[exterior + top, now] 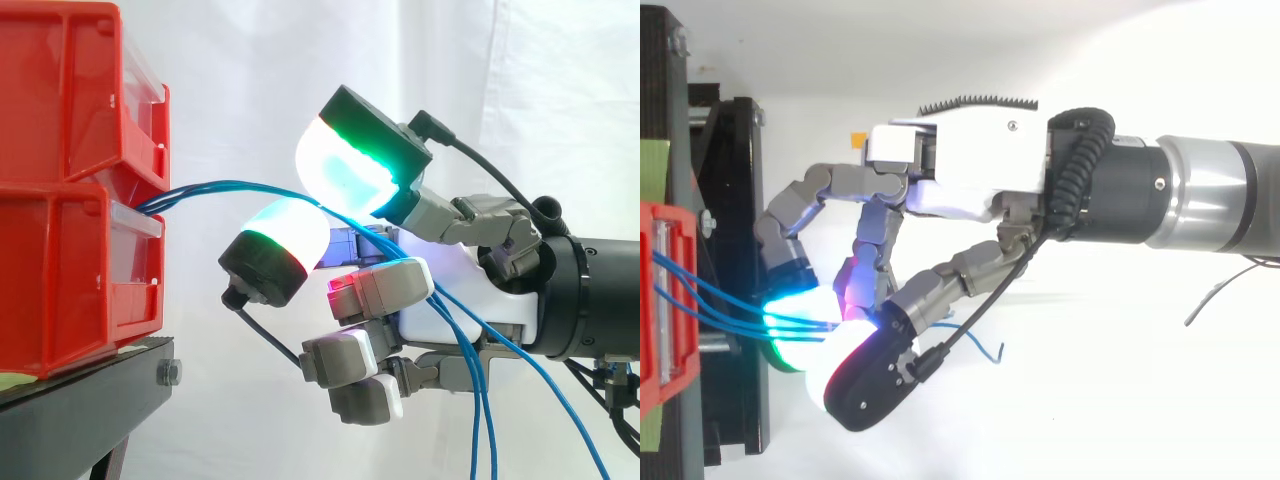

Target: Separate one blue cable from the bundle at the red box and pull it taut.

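Two red boxes [70, 280] are stacked at the left on a black stand. A bundle of thin blue cables [230, 184] comes out between them and runs right in a shallow arc, not taut. My hand [470, 290] reaches in from the right with its fingers curled. The bundle passes between a cyan-green pad [345, 165] above and a white pad [280, 245] below. In the top view three cables [720, 300] leave the red box [655, 300] and meet where the glowing pads close together under my hand [970, 180]. Past the palm the cables hang down [485, 420].
The black stand [90, 390] carries the boxes, and its frame [740, 250] lies just left of the fingertips. A loose blue cable end [975, 345] curls below the hand. A white curtain forms the background.
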### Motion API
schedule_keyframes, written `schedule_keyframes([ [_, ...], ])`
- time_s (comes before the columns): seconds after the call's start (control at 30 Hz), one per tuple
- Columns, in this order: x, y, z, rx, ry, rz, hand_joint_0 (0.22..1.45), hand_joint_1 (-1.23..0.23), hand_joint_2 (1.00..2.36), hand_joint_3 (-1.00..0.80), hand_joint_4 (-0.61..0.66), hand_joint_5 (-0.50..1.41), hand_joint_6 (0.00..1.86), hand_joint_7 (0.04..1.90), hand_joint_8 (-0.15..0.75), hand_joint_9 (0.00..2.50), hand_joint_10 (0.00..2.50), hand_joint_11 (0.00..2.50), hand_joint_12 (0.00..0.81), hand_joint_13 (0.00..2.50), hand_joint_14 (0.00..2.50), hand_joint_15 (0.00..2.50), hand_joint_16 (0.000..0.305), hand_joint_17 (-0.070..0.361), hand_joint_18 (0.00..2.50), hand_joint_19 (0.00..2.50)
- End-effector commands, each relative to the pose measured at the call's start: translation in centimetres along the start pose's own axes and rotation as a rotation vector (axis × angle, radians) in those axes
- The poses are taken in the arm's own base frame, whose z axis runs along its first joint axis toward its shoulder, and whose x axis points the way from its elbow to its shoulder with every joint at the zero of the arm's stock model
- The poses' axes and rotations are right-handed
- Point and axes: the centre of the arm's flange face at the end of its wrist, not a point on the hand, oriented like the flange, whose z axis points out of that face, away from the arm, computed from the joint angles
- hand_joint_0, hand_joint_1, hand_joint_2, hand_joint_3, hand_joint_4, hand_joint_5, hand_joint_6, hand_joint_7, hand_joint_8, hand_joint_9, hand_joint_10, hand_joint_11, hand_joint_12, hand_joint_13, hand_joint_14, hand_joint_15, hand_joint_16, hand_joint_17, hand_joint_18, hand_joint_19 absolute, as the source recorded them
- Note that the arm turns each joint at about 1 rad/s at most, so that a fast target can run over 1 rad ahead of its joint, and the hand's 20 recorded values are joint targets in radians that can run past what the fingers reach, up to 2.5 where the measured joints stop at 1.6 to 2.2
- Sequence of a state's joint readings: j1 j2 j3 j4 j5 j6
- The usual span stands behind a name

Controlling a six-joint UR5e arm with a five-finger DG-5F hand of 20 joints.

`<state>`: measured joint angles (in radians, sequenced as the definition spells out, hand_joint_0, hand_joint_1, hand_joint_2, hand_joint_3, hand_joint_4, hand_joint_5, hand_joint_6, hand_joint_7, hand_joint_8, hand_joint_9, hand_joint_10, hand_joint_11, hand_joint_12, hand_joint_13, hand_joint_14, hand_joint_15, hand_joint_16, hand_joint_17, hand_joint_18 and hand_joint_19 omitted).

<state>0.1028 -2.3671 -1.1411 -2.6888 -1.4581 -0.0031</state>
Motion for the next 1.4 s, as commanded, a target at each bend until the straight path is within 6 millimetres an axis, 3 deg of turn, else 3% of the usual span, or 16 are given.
schedule_keyframes([
  [0.0, -0.11, 0.07, 0.02, -0.001, -0.001, 0.0, 0.54, -0.8, 1.0, -0.5, 0.01, -0.08, 0.9, 1.1, 0.322, 1.47, 0.01, 1.21, 0.374, 1.19, 0.03, 0.98, 0.045, 0.102, 1.06, 0.89],
  [0.23, -0.1, 0.2, 0.16, -0.003, -0.001, 0.0, 0.52, -0.78, 1.0, -0.5, 0.06, -0.09, 0.88, 1.08, 0.326, 1.36, 0.01, 1.19, 0.398, 1.05, 0.02, 0.92, 0.051, 0.114, 0.88, 0.81],
  [1.3, -0.21, 0.26, 0.18, -0.003, -0.002, -0.003, 0.61, -0.62, 1.0, -0.5, 0.05, -0.1, 0.84, 1.0, 0.314, 1.34, 0.02, 1.18, 0.374, 1.07, 0.03, 0.93, 0.047, 0.106, 0.87, 0.87],
  [1.37, -0.21, 0.26, 0.18, -0.003, -0.002, -0.003, 0.61, -0.63, 1.01, -0.39, 0.04, -0.09, 0.84, 0.97, 0.323, 1.34, 0.01, 1.19, 0.374, 1.06, 0.03, 0.94, 0.047, 0.106, 0.86, 0.88],
])
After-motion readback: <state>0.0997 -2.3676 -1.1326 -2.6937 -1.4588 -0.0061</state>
